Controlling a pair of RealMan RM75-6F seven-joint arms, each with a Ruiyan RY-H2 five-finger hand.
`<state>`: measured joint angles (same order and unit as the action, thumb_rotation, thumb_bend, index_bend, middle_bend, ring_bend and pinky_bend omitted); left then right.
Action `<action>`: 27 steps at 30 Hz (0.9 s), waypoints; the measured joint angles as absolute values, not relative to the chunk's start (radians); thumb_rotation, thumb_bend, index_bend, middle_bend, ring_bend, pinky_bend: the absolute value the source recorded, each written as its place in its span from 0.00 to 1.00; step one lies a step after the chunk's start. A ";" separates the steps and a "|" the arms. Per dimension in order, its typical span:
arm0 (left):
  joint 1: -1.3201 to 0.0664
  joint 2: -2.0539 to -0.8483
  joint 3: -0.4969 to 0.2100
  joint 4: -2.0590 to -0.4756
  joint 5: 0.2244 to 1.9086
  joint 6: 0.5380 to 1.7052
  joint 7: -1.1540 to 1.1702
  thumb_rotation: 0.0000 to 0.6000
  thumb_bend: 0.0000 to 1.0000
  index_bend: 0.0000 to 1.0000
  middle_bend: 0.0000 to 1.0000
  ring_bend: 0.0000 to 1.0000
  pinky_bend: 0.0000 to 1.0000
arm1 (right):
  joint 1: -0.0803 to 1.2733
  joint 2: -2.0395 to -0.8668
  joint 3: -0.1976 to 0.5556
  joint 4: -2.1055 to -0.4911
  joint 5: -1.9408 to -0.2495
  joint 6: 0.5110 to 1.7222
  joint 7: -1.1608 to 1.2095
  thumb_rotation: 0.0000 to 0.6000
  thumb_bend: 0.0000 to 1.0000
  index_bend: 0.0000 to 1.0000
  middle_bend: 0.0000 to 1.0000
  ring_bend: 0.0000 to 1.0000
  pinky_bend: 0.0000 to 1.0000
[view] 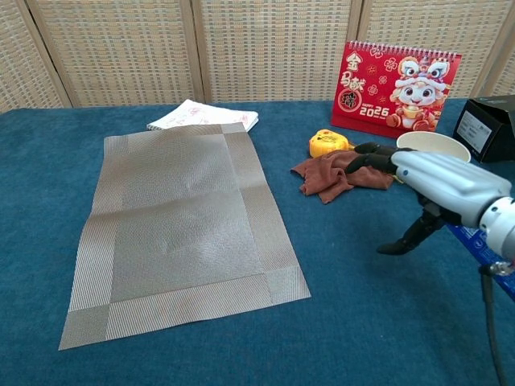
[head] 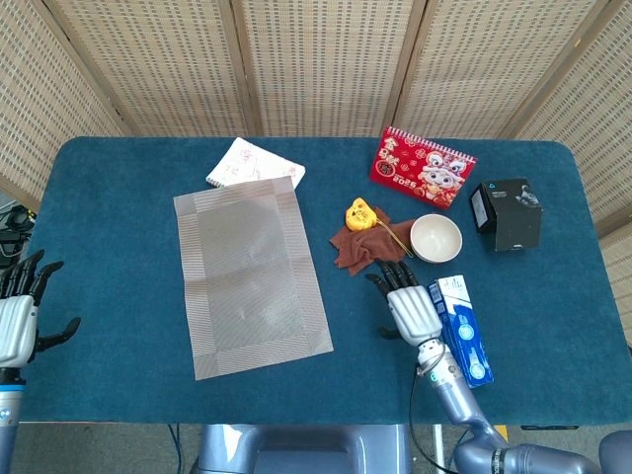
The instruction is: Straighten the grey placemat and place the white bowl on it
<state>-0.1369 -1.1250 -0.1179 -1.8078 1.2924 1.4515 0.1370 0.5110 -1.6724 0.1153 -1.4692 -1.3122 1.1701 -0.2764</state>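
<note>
Head view, right hand: the right hand (head: 412,309) is being held flat above the cloth-covered table (head: 118,178), fingers apart and holding nothing.
Head view, white bowl: the white bowl (head: 435,238) is being left standing just beyond the fingertips and to their right, apart from them.
Head view, grey placemat: the grey placemat (head: 251,274) is lying skewed well off to this hand's left, its far corner touching a white notebook (head: 256,163).
Head view, left hand: the left hand (head: 22,316) is being kept at the table's edge, fingers spread and empty, far from the mat.
Head view, step in hand: the mat is judged the first job; its near corner is best being pressed flat and turned until its edges run square with the table, without dragging the brown cloth (head: 365,244).
Chest view, right hand: the thumb is being shown hanging down clear of the table.
Chest view, only here: the mat's slight buckle is being revealed.
Head view, only here: the left hand is being shown; the chest view omits it.
</note>
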 measured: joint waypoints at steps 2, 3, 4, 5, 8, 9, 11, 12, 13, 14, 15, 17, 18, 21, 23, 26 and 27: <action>-0.134 -1.119 -0.120 -1.810 1.292 1.455 0.128 1.00 0.24 0.14 0.00 0.00 0.00 | 0.516 -1.698 0.112 -1.474 -1.313 1.163 -0.290 1.00 0.15 0.19 0.00 0.00 0.00; -0.132 -1.115 -0.121 -1.812 1.293 1.457 0.121 1.00 0.24 0.14 0.00 0.00 0.00 | 0.519 -1.710 0.112 -1.475 -1.312 1.160 -0.295 1.00 0.15 0.19 0.00 0.00 0.00; -0.131 -1.112 -0.122 -1.814 1.293 1.459 0.116 1.00 0.24 0.14 0.00 0.00 0.00 | 0.521 -1.722 0.112 -1.476 -1.311 1.157 -0.298 1.00 0.15 0.19 0.00 0.00 0.00; -0.129 -1.109 -0.123 -1.815 1.293 1.461 0.112 1.00 0.24 0.14 0.00 0.00 0.00 | 0.524 -1.738 0.112 -1.477 -1.308 1.153 -0.300 1.00 0.15 0.19 0.00 0.00 0.00; -0.124 -1.094 -0.124 -1.821 1.293 1.463 0.093 1.00 0.24 0.14 0.00 0.00 0.00 | 0.529 -1.773 0.114 -1.476 -1.298 1.142 -0.299 1.00 0.15 0.19 0.00 0.00 0.00; -0.122 -1.088 -0.125 -1.823 1.292 1.463 0.087 1.00 0.24 0.14 0.00 0.00 0.00 | 0.529 -1.781 0.113 -1.474 -1.296 1.139 -0.299 1.00 0.15 0.19 0.00 0.00 0.00; -0.119 -1.079 -0.125 -1.826 1.290 1.462 0.076 1.00 0.24 0.14 0.00 0.00 0.00 | 0.528 -1.793 0.109 -1.466 -1.289 1.135 -0.299 1.00 0.15 0.19 0.00 0.00 0.00; -0.118 -1.074 -0.125 -1.827 1.289 1.460 0.070 1.00 0.24 0.14 0.00 0.00 0.00 | 0.525 -1.796 0.106 -1.463 -1.286 1.133 -0.299 1.00 0.15 0.19 0.00 0.00 0.00; -0.118 -1.069 -0.126 -1.828 1.288 1.457 0.065 1.00 0.24 0.14 0.00 0.00 0.00 | 0.523 -1.796 0.103 -1.463 -1.281 1.130 -0.298 1.00 0.15 0.19 0.00 0.00 0.00; -0.117 -1.066 -0.126 -1.829 1.287 1.455 0.061 1.00 0.24 0.14 0.00 0.00 0.00 | 0.520 -1.794 0.101 -1.469 -1.273 1.124 -0.296 1.00 0.15 0.18 0.00 0.00 0.00; -0.117 -1.062 -0.127 -1.830 1.285 1.452 0.058 1.00 0.24 0.14 0.00 0.00 0.00 | 0.518 -1.792 0.099 -1.477 -1.265 1.119 -0.294 1.00 0.15 0.18 0.00 0.00 0.00; -0.117 -1.060 -0.128 -1.830 1.282 1.450 0.057 1.00 0.24 0.14 0.00 0.00 0.00 | 0.512 -1.783 0.096 -1.502 -1.245 1.108 -0.293 1.00 0.15 0.18 0.00 0.00 0.00; -0.118 -1.060 -0.129 -1.830 1.280 1.448 0.059 1.00 0.24 0.14 0.00 0.00 0.00 | 0.509 -1.779 0.095 -1.511 -1.236 1.104 -0.295 1.00 0.15 0.18 0.00 0.00 0.00; -0.118 -1.057 -0.129 -1.834 1.277 1.446 0.062 1.00 0.24 0.14 0.00 0.00 0.00 | 0.505 -1.774 0.093 -1.521 -1.218 1.095 -0.309 1.00 0.15 0.17 0.00 0.00 0.00; -0.117 -1.056 -0.130 -1.838 1.278 1.449 0.063 1.00 0.24 0.14 0.00 0.00 0.00 | 0.505 -1.773 0.094 -1.530 -1.201 1.086 -0.317 1.00 0.15 0.16 0.00 0.00 0.00; -0.115 -1.054 -0.131 -1.841 1.279 1.453 0.062 1.00 0.24 0.14 0.00 0.00 0.00 | 0.508 -1.774 0.099 -1.540 -1.183 1.070 -0.321 1.00 0.15 0.15 0.00 0.00 0.00; -0.114 -1.053 -0.132 -1.842 1.279 1.455 0.061 1.00 0.24 0.14 0.00 0.00 0.00 | 0.509 -1.777 0.102 -1.540 -1.178 1.067 -0.322 1.00 0.15 0.15 0.00 0.00 0.00</action>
<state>-0.1144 -1.0534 -0.1318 -1.8417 1.2786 1.4548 0.0609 0.5093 -1.7768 0.1016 -1.5403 -1.1782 1.0671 -0.3217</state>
